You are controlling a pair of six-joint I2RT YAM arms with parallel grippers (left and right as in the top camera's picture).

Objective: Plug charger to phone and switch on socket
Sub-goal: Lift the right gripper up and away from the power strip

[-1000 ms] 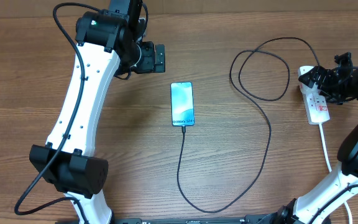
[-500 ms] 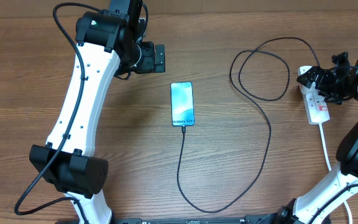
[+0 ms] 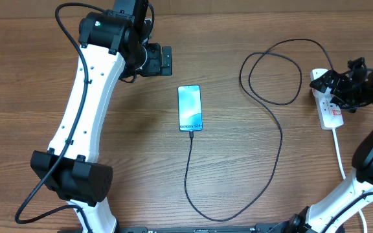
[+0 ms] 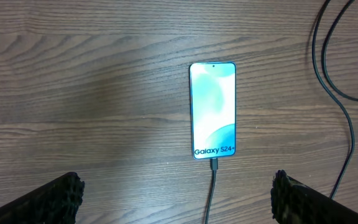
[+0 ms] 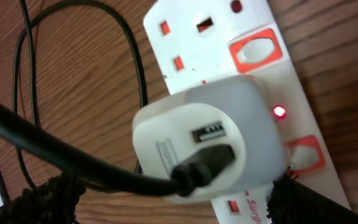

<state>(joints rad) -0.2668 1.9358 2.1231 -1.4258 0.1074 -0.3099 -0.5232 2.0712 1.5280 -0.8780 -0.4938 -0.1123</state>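
Observation:
The phone [image 3: 190,107] lies flat mid-table with its cyan screen lit; it also shows in the left wrist view [image 4: 214,109]. The black charger cable [image 3: 280,139] is plugged into the phone's near end [image 4: 214,165] and loops right to the socket strip [image 3: 331,112]. In the right wrist view its black connector [image 5: 207,163] sits in a white adapter [image 5: 229,118] plugged into the strip [image 5: 185,31]. A small red light [image 5: 279,112] glows beside the adapter. My right gripper [image 5: 166,194] is open, its fingers either side of the adapter. My left gripper [image 4: 176,186] is open and empty, behind the phone [image 3: 166,60].
The strip has red-framed switches [image 5: 253,53] and a thick white lead [image 3: 339,152] running toward the table's near edge. The cable forms a loop [image 3: 271,71] left of the strip. The left arm's white links [image 3: 86,110] span the table's left side.
My right gripper has shifted slightly over the socket strip. The left arm, phone and cable have not moved.

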